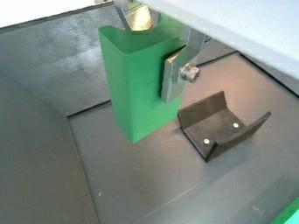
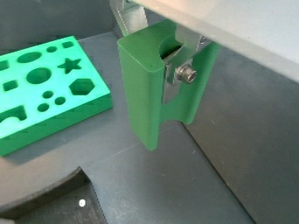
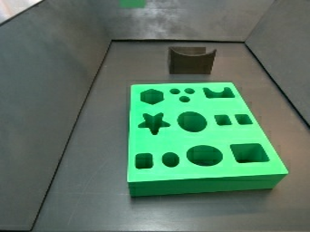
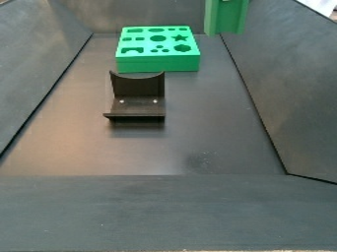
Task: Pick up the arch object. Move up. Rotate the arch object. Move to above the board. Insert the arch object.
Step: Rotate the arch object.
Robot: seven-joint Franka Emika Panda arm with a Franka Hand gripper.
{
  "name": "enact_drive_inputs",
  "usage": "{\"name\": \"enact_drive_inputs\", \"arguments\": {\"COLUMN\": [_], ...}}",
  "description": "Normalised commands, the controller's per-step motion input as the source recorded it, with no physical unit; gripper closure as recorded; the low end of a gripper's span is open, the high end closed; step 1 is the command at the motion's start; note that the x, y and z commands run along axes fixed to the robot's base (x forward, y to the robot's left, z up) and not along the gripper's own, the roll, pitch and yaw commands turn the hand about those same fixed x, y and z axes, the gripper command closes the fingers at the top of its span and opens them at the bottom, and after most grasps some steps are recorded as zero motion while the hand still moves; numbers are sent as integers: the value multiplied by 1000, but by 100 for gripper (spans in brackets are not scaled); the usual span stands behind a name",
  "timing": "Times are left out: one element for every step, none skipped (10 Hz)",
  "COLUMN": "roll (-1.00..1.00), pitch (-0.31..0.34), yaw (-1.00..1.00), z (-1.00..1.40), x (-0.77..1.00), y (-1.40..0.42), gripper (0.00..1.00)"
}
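Gripper (image 2: 176, 54), clamping arch object (image 2: 149, 87), hangs clear above floor beside fixture (image 1: 219, 127).

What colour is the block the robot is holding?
Green. The arch object is clamped in the gripper, raised off the floor; it shows best in both wrist views.

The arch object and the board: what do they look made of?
The arch object, clamped in the pincer above the floor, looks like matte green plastic, possibly printed: uniform colour, soft sheen. The board looks similar, brighter green, with clean-cut holes.
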Motion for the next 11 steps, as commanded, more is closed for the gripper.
{"name": "enact_drive_inputs", "arguments": {"roll": [-75, -80, -80, -80, -80, -280, -278, -270, -209, -195, -190], "pitch": [-15, -17, -17, -17, -17, -17, -36, -39, -40, -49, -53], "yaw": [-1000, -817, -499, -377, -208, -116, -56, -47, -38, -36, -36], "z": [0, 0, 0, 0, 0, -1000, -1000, -1000, -1000, -1000, -1000], "x": [0, 0, 0, 0, 0, 0, 9, 14, 13, 14, 14], "y": [3, 4, 4, 4, 4, 0, 1, 4, 11, 10, 12], "gripper": [100, 100, 100, 100, 100, 100, 100, 100, 100, 100, 100]}}
